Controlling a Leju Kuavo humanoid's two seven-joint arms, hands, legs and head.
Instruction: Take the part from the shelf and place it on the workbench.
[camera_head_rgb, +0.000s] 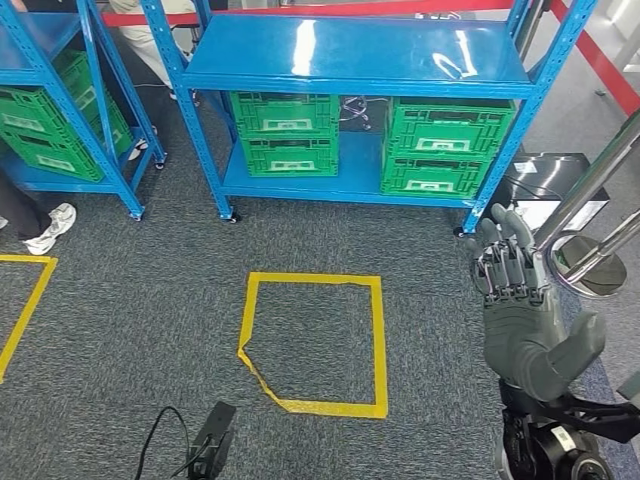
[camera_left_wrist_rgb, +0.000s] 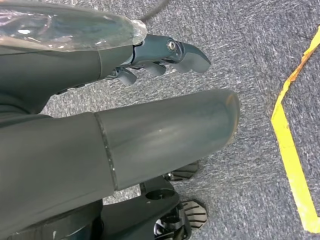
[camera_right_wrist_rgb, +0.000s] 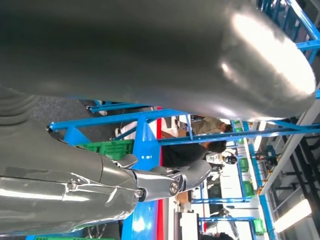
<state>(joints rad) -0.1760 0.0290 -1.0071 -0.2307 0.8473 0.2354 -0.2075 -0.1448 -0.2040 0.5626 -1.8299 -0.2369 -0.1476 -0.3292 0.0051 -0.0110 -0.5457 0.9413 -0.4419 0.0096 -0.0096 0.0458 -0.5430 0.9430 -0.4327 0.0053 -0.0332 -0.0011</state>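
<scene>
Grey carpet marked with a yellow tape square (camera_head_rgb: 317, 345) lies before the blue steel shelf (camera_head_rgb: 355, 60), whose lower level carries slatted green plastic crates (camera_head_rgb: 285, 133); their contents, and the part itself, cannot be made out. Raised with fingers apart, the right hand (camera_head_rgb: 521, 310) holds nothing, and the left hand (camera_left_wrist_rgb: 113, 145) hangs empty above the floor. Squaring up closer to the shelf before reaching seems wise.

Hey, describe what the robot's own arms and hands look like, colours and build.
The right hand has a matte grey moulded palm and thick grey thumb, with darker segmented fingers showing metal linkages. Its wrist is black with exposed dark brackets. The left hand has the same smooth grey thumb, dark blue-grey fingers with a visible screw, and a glossy clear film over its cover.
</scene>
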